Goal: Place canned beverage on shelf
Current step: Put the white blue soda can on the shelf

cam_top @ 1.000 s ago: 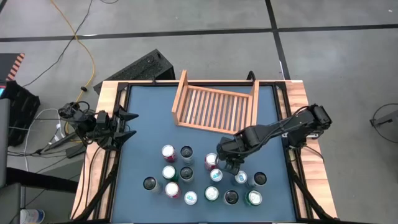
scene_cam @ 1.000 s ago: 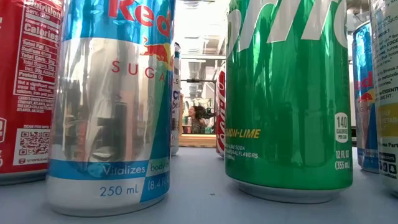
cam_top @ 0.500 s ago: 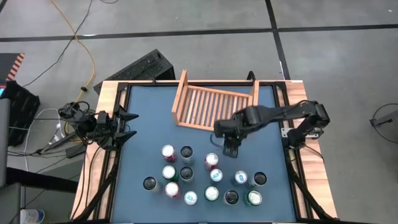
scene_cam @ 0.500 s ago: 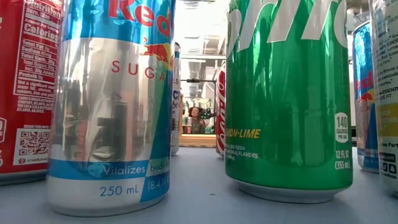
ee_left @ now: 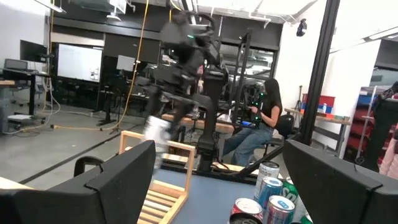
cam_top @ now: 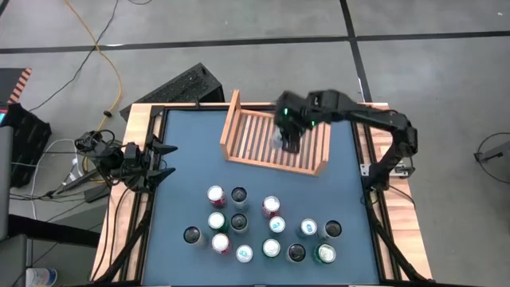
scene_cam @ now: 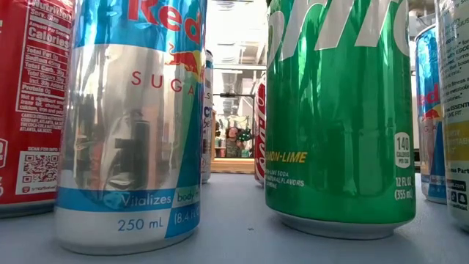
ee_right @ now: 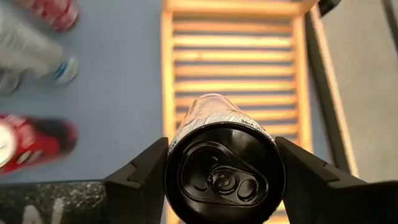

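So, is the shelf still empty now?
Yes, empty: the shelf's slats are bare. The right pincer holds a can above it.

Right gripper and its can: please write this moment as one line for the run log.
right gripper: shut on black-topped can, held over shelf | left gripper: open, waiting at table's left edge | can not yet set down
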You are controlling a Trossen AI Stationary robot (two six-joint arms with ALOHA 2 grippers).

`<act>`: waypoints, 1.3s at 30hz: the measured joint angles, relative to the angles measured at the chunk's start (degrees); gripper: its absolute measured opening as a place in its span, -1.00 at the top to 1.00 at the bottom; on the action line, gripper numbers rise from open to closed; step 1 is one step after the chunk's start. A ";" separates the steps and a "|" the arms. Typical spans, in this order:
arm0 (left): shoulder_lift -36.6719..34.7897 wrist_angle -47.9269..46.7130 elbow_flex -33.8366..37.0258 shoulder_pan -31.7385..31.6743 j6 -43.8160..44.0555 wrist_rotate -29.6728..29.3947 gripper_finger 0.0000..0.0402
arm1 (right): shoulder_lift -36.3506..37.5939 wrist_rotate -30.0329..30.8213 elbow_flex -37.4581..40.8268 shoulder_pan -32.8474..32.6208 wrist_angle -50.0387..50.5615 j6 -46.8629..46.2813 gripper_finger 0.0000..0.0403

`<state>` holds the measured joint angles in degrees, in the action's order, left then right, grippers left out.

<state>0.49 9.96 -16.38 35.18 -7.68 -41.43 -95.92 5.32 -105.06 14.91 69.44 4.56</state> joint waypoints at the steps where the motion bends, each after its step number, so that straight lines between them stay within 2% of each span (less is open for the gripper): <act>1: 0.00 0.00 0.00 -0.02 0.00 0.00 -0.70 | 0.00 -0.97 0.00 1.59 -1.68 1.35 -0.17; 5: 0.00 0.00 0.00 -0.01 0.00 0.00 -0.70 | 0.00 -5.79 0.00 6.87 -8.21 4.43 -0.17; 12: 0.00 0.02 0.00 -0.02 -0.68 -0.02 -0.70 | -4.29 -9.71 -1.76 11.79 -11.04 8.37 -0.17; 16: -0.02 0.09 0.00 -0.02 -0.68 -1.13 -0.70 | -10.41 -11.79 -9.38 12.80 -7.89 11.22 -0.17; 23: -0.02 0.09 0.00 -0.02 -0.70 -1.77 -0.70 | -24.73 -11.76 -30.23 13.82 1.87 16.43 -0.21; 27: -0.04 0.03 0.02 -0.02 -0.69 -1.71 -0.70 | -24.98 -11.64 -25.83 14.90 -2.59 18.84 -0.22; 39: -0.04 -0.20 0.02 -0.02 -0.66 -2.80 -0.70 | -33.00 -11.30 -27.41 15.46 -3.64 19.56 -0.23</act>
<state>0.45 9.76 -16.36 35.16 -8.34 -44.23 -128.92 -5.99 -132.47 30.37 65.81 24.12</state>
